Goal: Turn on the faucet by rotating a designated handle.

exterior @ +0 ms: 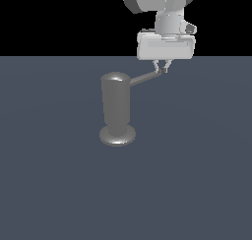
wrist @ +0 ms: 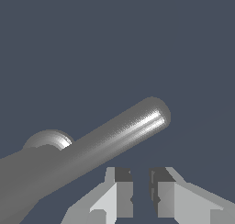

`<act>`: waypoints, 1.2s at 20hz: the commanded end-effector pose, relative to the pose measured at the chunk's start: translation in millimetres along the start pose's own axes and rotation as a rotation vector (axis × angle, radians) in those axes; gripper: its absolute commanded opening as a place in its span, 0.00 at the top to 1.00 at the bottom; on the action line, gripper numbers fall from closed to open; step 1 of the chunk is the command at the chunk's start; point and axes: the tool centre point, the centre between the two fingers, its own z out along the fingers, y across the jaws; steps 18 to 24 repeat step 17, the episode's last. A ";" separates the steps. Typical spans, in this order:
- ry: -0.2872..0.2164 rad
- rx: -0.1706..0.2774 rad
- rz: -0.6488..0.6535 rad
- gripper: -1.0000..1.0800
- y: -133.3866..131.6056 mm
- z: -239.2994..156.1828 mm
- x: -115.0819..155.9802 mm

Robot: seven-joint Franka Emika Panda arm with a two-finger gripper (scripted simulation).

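The faucet (exterior: pixel 117 108) is a dull grey upright cylinder with a domed top on a round disc base. Its handle (exterior: pixel 145 77), a thin grey rod, sticks out from near the top toward the exterior view's right and slightly upward. My gripper (exterior: pixel 161 66) hangs straight down over the rod's far tip, fingertips right at the tip. In the wrist view the handle (wrist: pixel 119 136) runs close past the gripper (wrist: pixel 141 172). The fingers (wrist: pixel 121 191) are drawn together with only a narrow slit and nothing between them. Part of the faucet (wrist: pixel 48 139) shows behind the rod.
The faucet stands on a flat dark blue-grey floor (exterior: pixel 197 175). The arm's white wrist (exterior: pixel 166 46) comes down from above at the exterior view's upper right.
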 end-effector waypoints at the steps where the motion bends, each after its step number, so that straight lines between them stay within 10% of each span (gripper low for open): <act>1: -0.009 0.002 0.000 1.00 -1.9 11.1 7.2; 24: -0.016 0.002 0.010 1.00 -1.9 15.3 41.5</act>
